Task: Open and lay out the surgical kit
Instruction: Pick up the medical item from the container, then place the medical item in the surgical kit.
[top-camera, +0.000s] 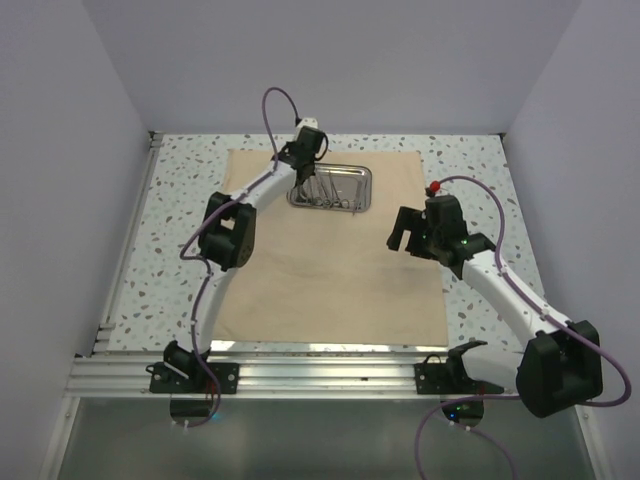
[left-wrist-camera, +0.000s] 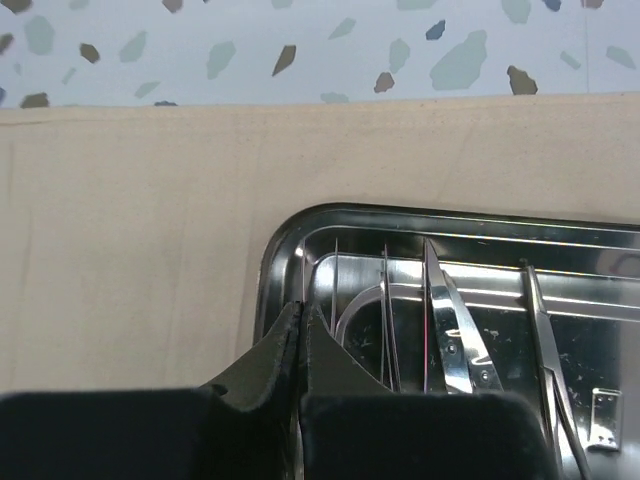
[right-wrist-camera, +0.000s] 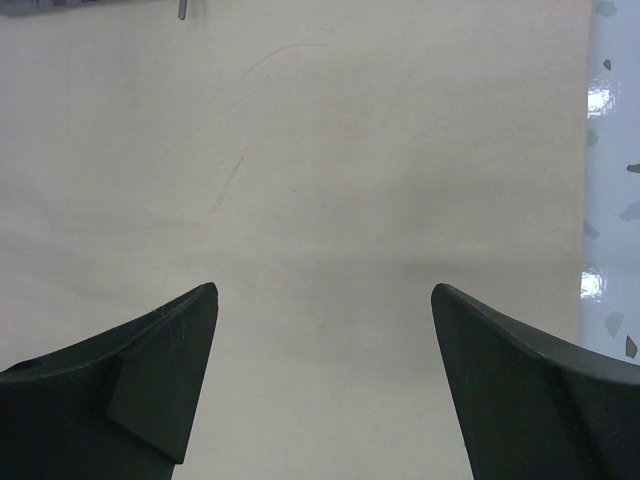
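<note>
While the left gripper (left-wrist-camera: 302, 312) is clenched at the left end of the steel tray (top-camera: 358, 180) — whether on a slim tool or only the rim, I cannot tell — the tan cloth (top-camera: 330, 280) lies spread flat beneath. Metal tools (left-wrist-camera: 450, 340) crowd close; a lift could drag them out or tip the tray. Further right, the right gripper (top-camera: 402, 240) hovers released over cloth.

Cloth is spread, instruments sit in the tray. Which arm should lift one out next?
Left: the left claw is shut at the left end of the tray, beside the instruments; the right claw hangs open over bare cloth, apart from the tray.
</note>
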